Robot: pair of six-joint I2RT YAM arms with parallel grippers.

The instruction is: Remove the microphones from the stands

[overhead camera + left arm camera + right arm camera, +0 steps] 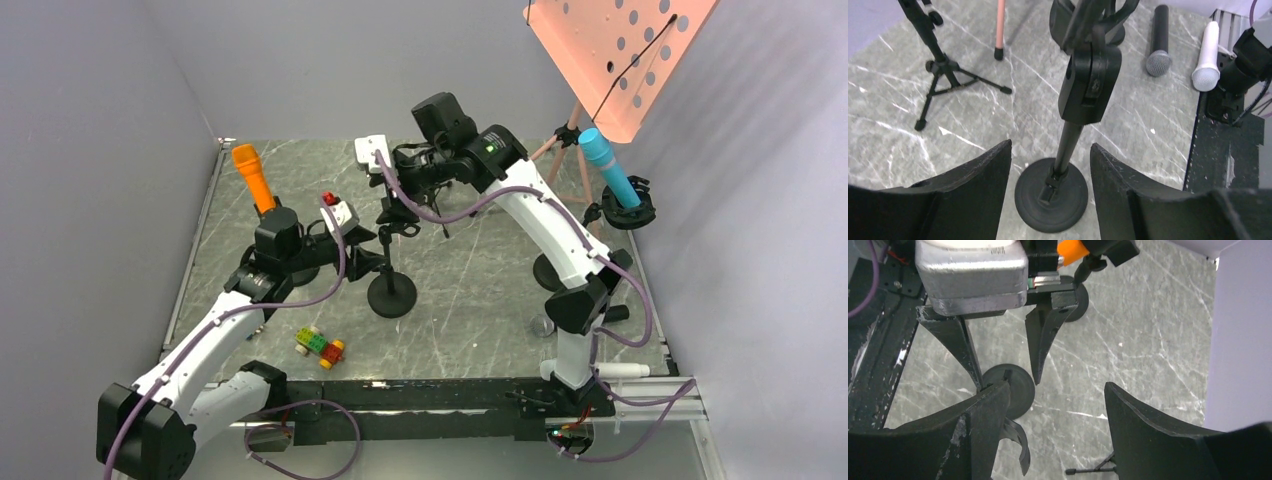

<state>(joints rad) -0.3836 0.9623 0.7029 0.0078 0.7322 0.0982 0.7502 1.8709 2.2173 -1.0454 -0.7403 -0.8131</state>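
Left claw apart before black stand, right claw apart, orange microphone tilted

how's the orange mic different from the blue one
The orange microphone is on the left, the blue microphone on the far right under the pink music stand. From above, the orange one's lower end hides behind the left arm; the blue one's round black holder shows. Both lean head-up, ungripped.
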